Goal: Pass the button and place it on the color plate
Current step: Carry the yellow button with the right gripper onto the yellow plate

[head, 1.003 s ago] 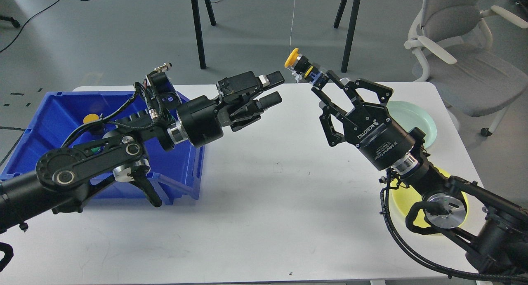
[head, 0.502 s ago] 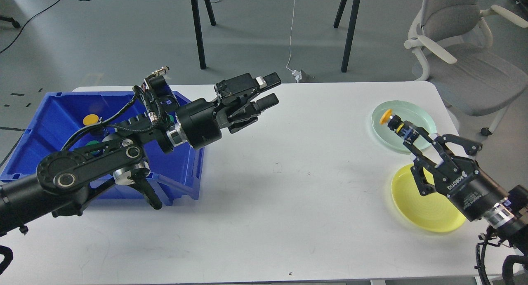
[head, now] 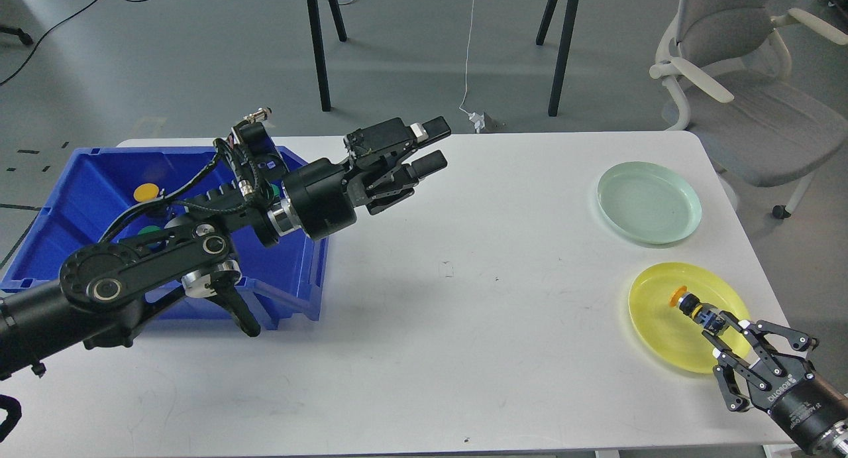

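Yellow-capped button is clamped at its rear body in my right end effector, with the cap pointing up-left over the yellow plate. I cannot tell if the cap already touches the plate or hangs just above it.

Handling, as I judge it: small, rigid plastic switch, light, w/ a round cap and a stepped body — not fragile, but smooth and easy to roll or pivot between two pads. The best hold is on the dark body behind the cap, where the sides are flatter; that is where my right fingers sit now. Gripping the cap would be slippery. On release it may roll, but the plate's raised rim should keep it in.

My left end effector is apart, w/ nothing between its fingers, and hovers above the worktop near the blue bin, where more buttons lie.

Room and edges: the yellow plate is near the right-front corner of the worktop, so there is little margin on that side. The pale green plate is just behind, apart from the yellow one — I should not drift that way. The centre of the worktop is open, and the left arm is well apart from the right one.
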Controlling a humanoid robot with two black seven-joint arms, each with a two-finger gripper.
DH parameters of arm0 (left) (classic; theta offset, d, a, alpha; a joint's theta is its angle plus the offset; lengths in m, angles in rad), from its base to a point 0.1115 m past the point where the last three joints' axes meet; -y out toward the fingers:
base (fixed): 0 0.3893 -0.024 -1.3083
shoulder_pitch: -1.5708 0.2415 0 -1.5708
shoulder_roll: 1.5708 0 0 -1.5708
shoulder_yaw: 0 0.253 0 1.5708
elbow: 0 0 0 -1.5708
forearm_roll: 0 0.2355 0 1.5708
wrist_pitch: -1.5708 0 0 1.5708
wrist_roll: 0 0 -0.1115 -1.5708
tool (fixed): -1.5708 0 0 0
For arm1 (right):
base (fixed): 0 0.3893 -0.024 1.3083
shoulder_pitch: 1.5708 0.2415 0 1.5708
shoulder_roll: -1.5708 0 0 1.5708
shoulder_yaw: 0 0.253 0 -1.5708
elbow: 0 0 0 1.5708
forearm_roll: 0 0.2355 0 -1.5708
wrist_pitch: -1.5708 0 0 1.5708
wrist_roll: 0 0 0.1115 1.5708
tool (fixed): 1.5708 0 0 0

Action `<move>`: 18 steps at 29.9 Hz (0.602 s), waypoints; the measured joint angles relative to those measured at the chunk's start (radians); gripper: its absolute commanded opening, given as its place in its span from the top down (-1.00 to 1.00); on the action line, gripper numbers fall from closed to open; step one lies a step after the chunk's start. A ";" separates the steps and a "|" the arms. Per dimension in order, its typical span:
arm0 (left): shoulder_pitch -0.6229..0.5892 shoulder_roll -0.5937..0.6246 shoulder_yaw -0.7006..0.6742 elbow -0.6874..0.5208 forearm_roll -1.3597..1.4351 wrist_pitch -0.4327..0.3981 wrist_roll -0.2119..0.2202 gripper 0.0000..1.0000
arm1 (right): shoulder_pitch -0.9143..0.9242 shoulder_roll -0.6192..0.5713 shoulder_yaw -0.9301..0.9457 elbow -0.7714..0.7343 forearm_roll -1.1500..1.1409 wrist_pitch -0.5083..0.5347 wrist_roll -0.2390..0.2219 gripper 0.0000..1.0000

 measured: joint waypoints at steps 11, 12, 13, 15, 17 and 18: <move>0.006 0.000 0.000 0.000 0.000 0.000 0.000 -0.43 | 0.033 0.075 0.002 -0.082 0.044 0.001 0.000 -0.08; 0.006 0.000 0.000 0.000 0.000 0.000 0.000 -0.43 | 0.033 0.079 0.002 -0.083 0.044 0.001 0.000 -0.20; 0.006 0.000 0.000 0.000 0.000 0.000 0.000 -0.43 | 0.034 0.085 0.003 -0.083 0.044 0.001 0.000 -0.26; 0.006 0.000 0.000 0.000 0.000 0.000 0.000 -0.43 | 0.034 0.096 0.003 -0.083 0.044 0.001 0.000 -0.37; 0.006 0.000 0.000 0.000 0.000 0.000 0.000 -0.43 | 0.034 0.102 0.003 -0.082 0.044 0.001 0.000 -0.49; 0.006 0.000 0.000 0.000 0.000 0.000 0.000 -0.43 | 0.034 0.104 0.003 -0.081 0.044 0.001 0.000 -0.51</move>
